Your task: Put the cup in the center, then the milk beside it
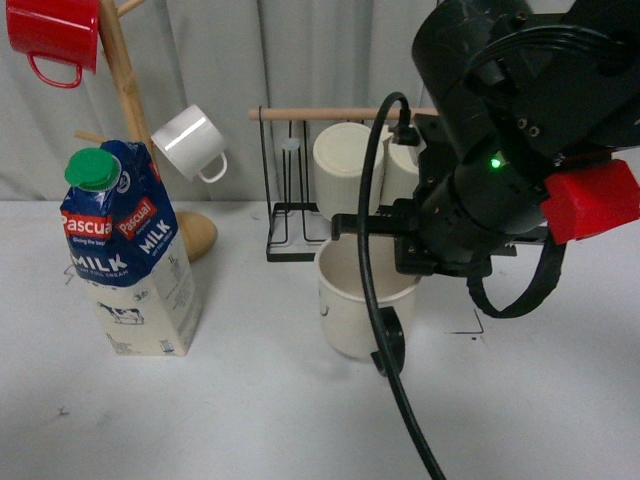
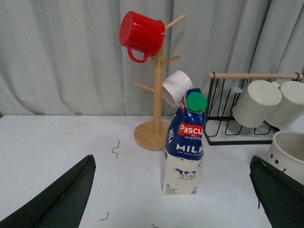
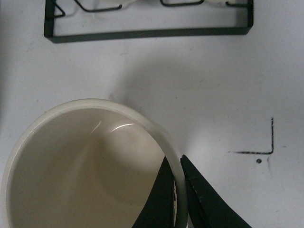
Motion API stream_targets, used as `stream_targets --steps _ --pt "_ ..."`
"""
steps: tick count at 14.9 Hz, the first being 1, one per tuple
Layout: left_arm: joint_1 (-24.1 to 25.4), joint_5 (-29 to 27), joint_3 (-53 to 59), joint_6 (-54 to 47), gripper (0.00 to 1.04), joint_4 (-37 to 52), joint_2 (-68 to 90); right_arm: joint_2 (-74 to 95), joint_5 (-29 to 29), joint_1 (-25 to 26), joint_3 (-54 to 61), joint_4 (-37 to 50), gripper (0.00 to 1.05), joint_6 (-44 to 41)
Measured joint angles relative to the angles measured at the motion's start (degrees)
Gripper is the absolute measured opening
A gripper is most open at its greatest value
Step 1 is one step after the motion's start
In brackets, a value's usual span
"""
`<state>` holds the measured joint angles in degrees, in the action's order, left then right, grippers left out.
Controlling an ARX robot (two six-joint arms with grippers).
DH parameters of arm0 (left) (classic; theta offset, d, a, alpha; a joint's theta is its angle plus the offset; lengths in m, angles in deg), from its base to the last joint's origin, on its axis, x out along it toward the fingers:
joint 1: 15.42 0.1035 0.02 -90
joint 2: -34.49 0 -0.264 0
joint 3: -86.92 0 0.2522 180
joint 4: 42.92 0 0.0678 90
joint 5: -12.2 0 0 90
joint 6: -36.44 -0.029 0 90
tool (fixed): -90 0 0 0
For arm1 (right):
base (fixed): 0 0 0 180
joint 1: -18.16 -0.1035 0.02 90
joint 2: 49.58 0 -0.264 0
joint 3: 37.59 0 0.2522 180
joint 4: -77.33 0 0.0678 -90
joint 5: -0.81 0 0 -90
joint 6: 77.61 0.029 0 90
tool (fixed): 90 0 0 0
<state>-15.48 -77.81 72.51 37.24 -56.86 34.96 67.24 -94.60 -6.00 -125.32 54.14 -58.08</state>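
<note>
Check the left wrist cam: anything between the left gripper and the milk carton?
Nothing visible. The open left fingers frame the Pascual milk carton with only bare table between. The wooden mug tree stands behind it.

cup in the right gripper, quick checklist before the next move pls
1. Grip: the right gripper pinches the cup wall, one finger inside and one outside: ok.
2. Cup upright: ok.
3. Cup resting on the table or lifted: cannot tell.
4. Cup at centre: cannot tell; a black corner mark lies beside it.
5. Milk upright, capped and apart from the cup: ok.
6. Left gripper open, empty and clear of the milk: ok.
</note>
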Motion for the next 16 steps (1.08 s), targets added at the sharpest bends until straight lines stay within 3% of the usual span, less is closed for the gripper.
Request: stream_targets --steps 4,10,12,16 --pt "0.0 -0.02 0.0 0.0 0.98 0.0 0.0 2.4 -3.32 -0.44 -1.09 -1.01 0.03 1.7" --pt "0.0 -0.02 0.0 0.0 0.98 -0.02 0.0 3.06 -3.32 1.07 -0.94 -0.52 0.03 2.05" --pt "0.0 0.0 0.0 0.0 0.98 0.0 0.0 3.06 -2.71 1.77 -1.05 -0.42 0.3 1.88" --pt "0.0 0.0 0.0 0.0 0.98 0.0 0.0 0.76 0.79 2.56 -0.2 2.71 0.72 1.64"
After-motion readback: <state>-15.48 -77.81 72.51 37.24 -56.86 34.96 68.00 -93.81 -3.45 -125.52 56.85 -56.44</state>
